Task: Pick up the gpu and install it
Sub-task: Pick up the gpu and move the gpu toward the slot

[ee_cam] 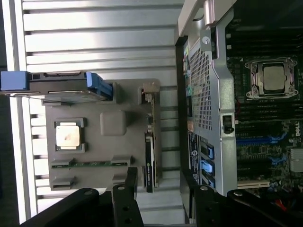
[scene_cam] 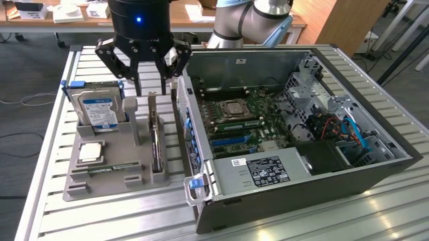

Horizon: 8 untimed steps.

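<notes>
Currently the tool (scene_cam: 152, 91) hangs open over the grey holder tray (scene_cam: 80, 187), fingers partly spread, holding nothing. In the exterior view its black fingertips (scene_cam: 137, 90) sit just above the far end of the gpu (scene_cam: 155, 143).

The gpu stands on edge in a slot of the tray, on the side nearest the computer case (scene_cam: 302, 201). It is not installed.

Wrist view: the gpu (ee_cam: 150, 151) runs as a thin dark strip between the tool's (ee_cam: 160, 183) two fingers, closer to one finger (ee_cam: 129, 182) than the other. Cannot tell whether that finger touches the card.

Other items on the tray (ee_cam: 94, 144):
- hard drive (scene_cam: 99, 111) with a blue-white label, upright in its blue-railed slot at the far end; seen edge-on in the wrist view (ee_cam: 61, 87)
- processor chip (scene_cam: 90, 150), lying flat in a recess (ee_cam: 67, 136)
- memory stick (scene_cam: 110, 169), narrow and green, lying near the tray's near end (ee_cam: 92, 163)

The case lies on its side just beside the tray, on the exterior view's right, side panel off. Its perforated rear panel (ee_cam: 208, 94) faces the tray. Inside are the motherboard (scene_cam: 241, 128) with a processor socket (scene_cam: 234, 107) and a boxed power supply (scene_cam: 264, 170) at the near end. In the wrist view the motherboard (ee_cam: 265, 123) and socket (ee_cam: 272, 79) show past the rear panel.

Tray and case both rest on a slatted metal surface (scene_cam: 120, 216), its ribs also showing in the wrist view (ee_cam: 94, 38).
</notes>
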{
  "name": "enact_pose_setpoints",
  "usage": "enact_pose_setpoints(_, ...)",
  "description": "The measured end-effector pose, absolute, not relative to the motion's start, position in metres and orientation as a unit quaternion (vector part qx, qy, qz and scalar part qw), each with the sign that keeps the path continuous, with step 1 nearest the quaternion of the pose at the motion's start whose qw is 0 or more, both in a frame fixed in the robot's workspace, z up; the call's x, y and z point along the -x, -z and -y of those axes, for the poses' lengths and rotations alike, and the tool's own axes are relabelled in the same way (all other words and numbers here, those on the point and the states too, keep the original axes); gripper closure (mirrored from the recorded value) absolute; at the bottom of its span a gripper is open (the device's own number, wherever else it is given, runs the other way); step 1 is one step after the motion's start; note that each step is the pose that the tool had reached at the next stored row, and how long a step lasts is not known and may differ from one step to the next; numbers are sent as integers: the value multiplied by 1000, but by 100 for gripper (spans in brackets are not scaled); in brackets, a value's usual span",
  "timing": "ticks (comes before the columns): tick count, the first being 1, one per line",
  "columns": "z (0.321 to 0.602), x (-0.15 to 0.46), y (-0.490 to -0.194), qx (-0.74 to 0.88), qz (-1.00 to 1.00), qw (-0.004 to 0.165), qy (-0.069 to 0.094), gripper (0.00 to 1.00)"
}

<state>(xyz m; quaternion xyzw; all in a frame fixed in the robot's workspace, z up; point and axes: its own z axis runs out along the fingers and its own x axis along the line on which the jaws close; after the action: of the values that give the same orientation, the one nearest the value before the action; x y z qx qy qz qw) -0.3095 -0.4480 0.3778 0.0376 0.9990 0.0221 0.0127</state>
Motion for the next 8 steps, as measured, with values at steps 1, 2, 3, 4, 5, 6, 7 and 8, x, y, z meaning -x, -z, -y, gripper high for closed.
enact_pose_setpoints(1,448,310,-376,-38,-999,13,-22,51)
enact_pose_setpoints(2,448,309,-374,-38,-999,13,-22,51)
enact_pose_setpoints(3,448,310,-372,-38,-999,13,-22,51)
enact_pose_setpoints(4,448,310,-371,-38,-999,13,-22,51)
enact_pose_setpoints(5,448,310,-369,-38,-999,13,-22,51)
enact_pose_setpoints(6,448,310,-367,-38,-999,13,-22,51)
enact_pose_setpoints(7,448,310,-365,-38,-999,13,-22,51)
enact_pose_setpoints(8,448,310,-363,-38,-999,13,-22,51)
